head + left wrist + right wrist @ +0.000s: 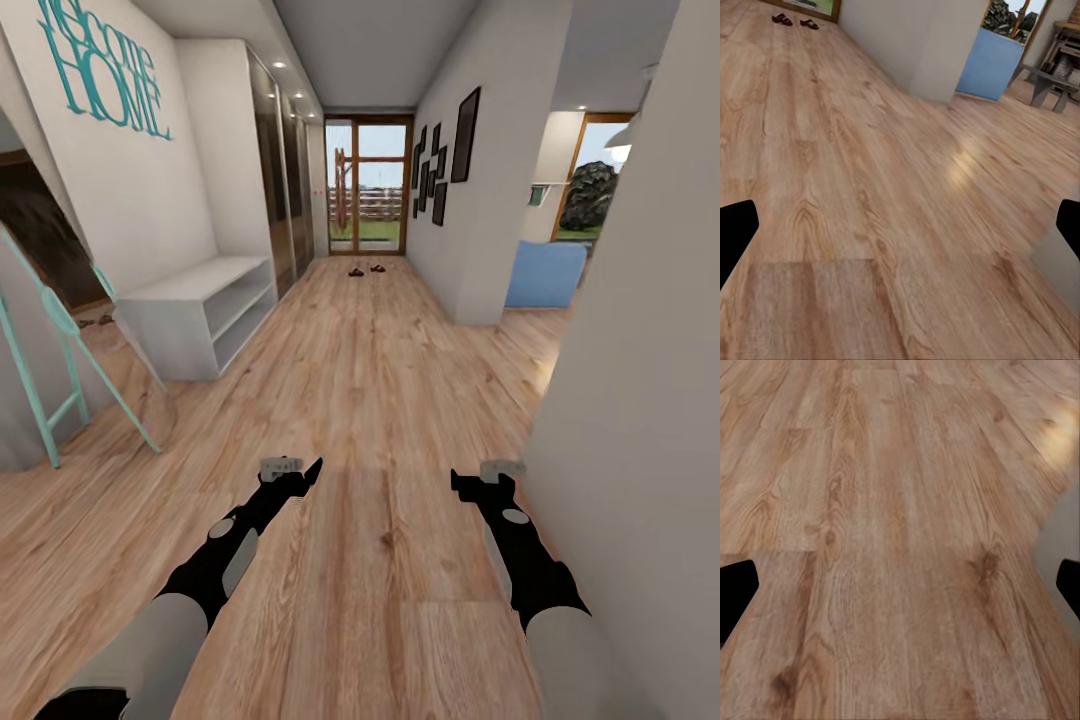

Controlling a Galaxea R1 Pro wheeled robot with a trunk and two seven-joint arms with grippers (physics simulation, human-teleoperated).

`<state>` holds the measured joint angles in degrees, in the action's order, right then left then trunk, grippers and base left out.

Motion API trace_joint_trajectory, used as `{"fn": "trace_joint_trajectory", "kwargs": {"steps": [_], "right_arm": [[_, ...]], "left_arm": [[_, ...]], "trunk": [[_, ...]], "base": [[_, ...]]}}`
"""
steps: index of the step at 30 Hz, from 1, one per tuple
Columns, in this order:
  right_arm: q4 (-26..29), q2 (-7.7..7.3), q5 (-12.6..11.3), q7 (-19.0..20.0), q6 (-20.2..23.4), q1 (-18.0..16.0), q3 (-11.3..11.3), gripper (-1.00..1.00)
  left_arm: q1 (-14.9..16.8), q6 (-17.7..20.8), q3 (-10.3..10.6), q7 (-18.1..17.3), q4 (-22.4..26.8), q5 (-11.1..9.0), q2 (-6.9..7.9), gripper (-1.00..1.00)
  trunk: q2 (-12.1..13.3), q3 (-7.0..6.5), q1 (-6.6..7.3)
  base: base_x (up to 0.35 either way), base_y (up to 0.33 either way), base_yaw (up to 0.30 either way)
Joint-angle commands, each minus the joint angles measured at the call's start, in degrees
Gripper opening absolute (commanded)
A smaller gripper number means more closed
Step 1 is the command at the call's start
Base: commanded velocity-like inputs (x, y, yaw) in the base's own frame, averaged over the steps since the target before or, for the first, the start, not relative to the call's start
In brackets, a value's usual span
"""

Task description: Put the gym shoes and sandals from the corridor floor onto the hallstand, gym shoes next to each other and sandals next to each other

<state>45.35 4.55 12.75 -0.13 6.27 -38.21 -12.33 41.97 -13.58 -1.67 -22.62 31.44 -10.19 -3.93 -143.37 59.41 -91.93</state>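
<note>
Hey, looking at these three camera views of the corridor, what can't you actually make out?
- Sandals, head view: two tiny dark shapes on the floor by the glass door; straps and orientation too small to tell.
- Same pair, left wrist view: small and blurred.
- Armchair, head view: partly hidden by the wall corner.
- Left gripper, right gripper: fingertips small, dark; both wrist views cut fingers at the edges.

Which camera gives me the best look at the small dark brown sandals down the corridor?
The left wrist view: the small dark brown sandals appear as two separate shapes on the wood-plank floor. The head view shows them as tiny dark specks near the glass door.
</note>
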Motion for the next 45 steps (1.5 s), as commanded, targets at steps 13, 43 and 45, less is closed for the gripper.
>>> {"fn": "trace_joint_trajectory", "kwargs": {"steps": [13, 43, 45], "right_arm": [[0.1, 0.09, 0.3, 0.0, 0.3, 0.0, -0.2, 1.0], [0.1, 0.1, 0.3, 0.0, 0.3, 0.0, -0.2, 1.0], [0.1, 0.09, 0.3, 0.0, 0.3, 0.0, -0.2, 1.0]], "left_arm": [[0.0, 0.0, -0.1, -0.4, -0.1, -0.4, -0.03, 1.0], [0.0, 0.0, -0.2, -0.5, -0.1, -0.5, -0.03, 1.0], [0.0, 0.0, -0.2, -0.5, -0.1, -0.5, -0.03, 1.0]], "trunk": [[0.0, 0.23, -0.02], [0.0, 2.08, -0.02], [0.0, 2.08, -0.02]], "base": [[0.345, -0.104, 0.0], [0.347, -0.047, 0.0], [0.349, 0.0, 0.0]]}}
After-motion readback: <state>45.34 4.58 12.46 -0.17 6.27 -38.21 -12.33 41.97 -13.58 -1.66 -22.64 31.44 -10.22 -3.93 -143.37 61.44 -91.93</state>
